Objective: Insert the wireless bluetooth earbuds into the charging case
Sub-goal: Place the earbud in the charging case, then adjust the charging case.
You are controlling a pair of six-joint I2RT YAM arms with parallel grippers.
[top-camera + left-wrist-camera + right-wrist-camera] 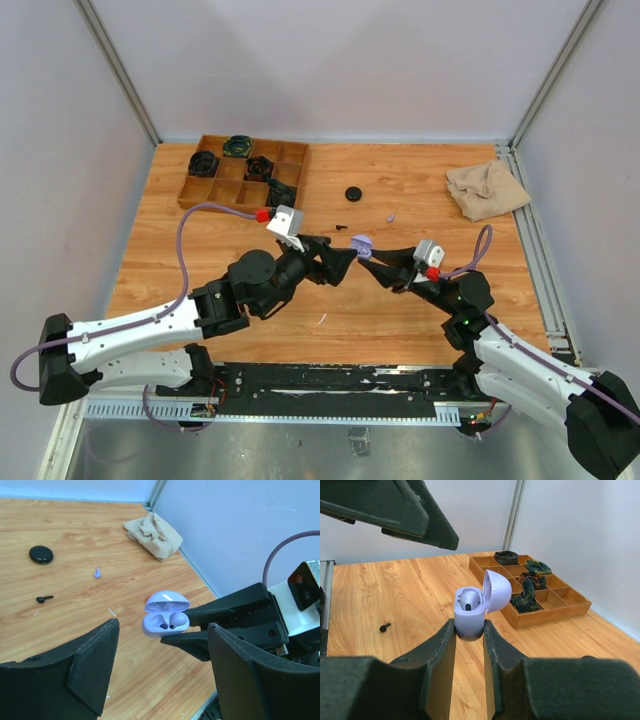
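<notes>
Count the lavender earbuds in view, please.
2. One earbud sits in the open case that the right gripper holds; the other lies on the table, near the black earbud. More could be hidden behind the arms.

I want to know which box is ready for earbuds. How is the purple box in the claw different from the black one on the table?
The lavender rounded plastic case is open, with a tiny lavender plastic earbud inside; the black oval plastic case is shut. The lavender case is pinched in the right claw above the wooden table; the black case lies flat on it. Both are small, smooth and rounded.
</notes>
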